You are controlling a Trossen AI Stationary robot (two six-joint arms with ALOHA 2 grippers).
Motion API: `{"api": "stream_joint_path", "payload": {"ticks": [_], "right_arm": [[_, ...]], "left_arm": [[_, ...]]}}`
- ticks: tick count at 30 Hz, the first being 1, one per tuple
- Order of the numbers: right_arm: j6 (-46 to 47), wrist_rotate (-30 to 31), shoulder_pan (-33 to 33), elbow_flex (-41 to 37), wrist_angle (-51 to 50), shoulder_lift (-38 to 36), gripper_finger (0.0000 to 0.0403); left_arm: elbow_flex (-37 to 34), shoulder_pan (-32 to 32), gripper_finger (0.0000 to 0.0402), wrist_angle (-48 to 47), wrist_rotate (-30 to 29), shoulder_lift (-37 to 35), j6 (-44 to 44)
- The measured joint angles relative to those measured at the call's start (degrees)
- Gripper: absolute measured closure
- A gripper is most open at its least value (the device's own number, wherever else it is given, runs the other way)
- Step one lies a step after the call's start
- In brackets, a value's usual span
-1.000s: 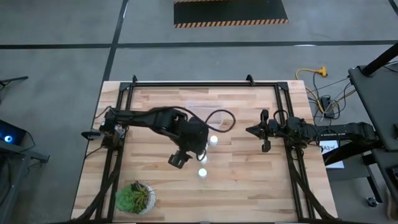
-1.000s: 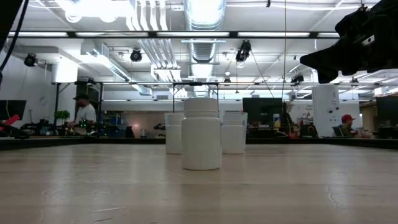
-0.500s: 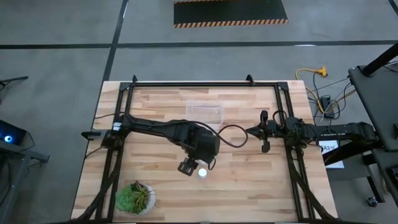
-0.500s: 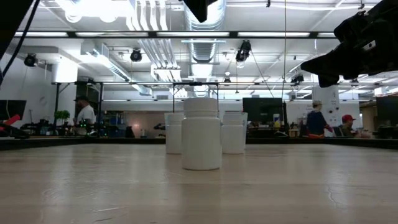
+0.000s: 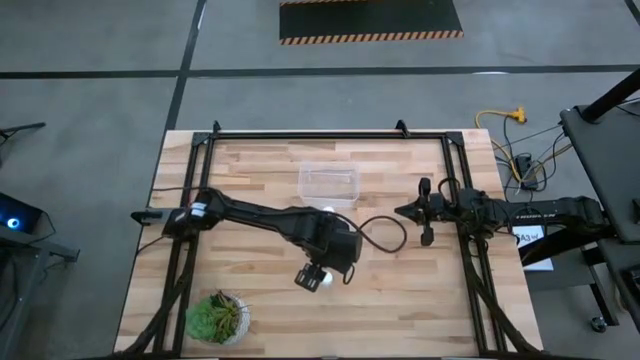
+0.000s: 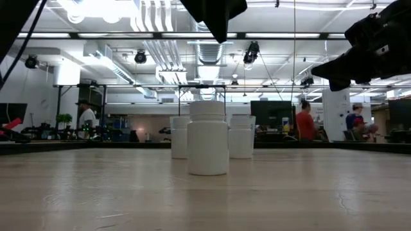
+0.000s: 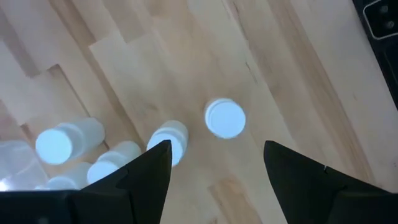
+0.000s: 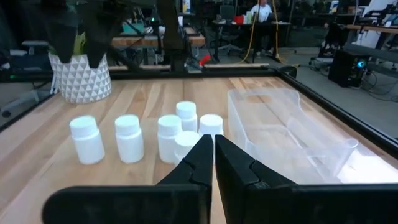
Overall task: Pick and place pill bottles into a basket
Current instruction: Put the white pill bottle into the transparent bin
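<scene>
Bottles, high view: two white caps show on the table [image 5: 400,290], one on the side of the basket [image 5: 329,181] toward the plant [image 5: 216,317], well apart from the basket. The left gripper [image 5: 312,277] hangs directly over that cap, its arm reaching across the table below the basket. The other cap peeks out between this arm and the basket; the other bottles are hidden under this arm. The basket is clear and looks empty. The right gripper [image 5: 403,211] waits to the basket's right, near the table's right rail.

Low view: one bottle [image 6: 208,138] stands upright on the table, nearest the camera. Two more stand behind it, one [image 6: 179,136] on each side [image 6: 242,136]; the basket cannot be made out here. A dark part of an arm hangs above the front bottle, clear of it. People show in the room beyond.

Left wrist view: the two fingers [image 7: 149,174] are spread wide, nothing between them but wood. One bottle [image 7: 224,117] stands alone ahead, another [image 7: 168,140] just beside it. Further bottles cluster next to the basket's corner [image 7: 12,163].

Right wrist view: the fingers [image 8: 193,163] are pressed together, holding nothing. Six bottles stand upright beside the basket [image 8: 292,134], none inside; the outermost [image 8: 86,139] is farthest from it.
</scene>
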Motion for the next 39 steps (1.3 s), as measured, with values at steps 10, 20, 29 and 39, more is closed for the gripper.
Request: {"api": "stream_joint_path", "payload": {"ticks": [10,20,29,39], "right_arm": [[-0.1,0.0,0.0,0.0,-0.1,0.0,0.0394],[0.4,0.0,0.0,0.0,-0.1,0.0,0.0394],[0.6,0.0,0.0,0.0,0.0,0.0,0.0394],[0.6,0.0,0.0,0.0,0.0,0.0,0.0394]], "left_arm": [[-7.3,-2.3,0.0164,5.2,-0.3,0.1,1.2],[-12.1,-3.7,0.0164,9.1,-3.8,0.0,3.5],[-15.6,-3.8,0.0164,12.5,-5.1,0.0,5.5],[-16.2,-4.2,0.0164,15.2,-5.2,0.0,5.9]]}}
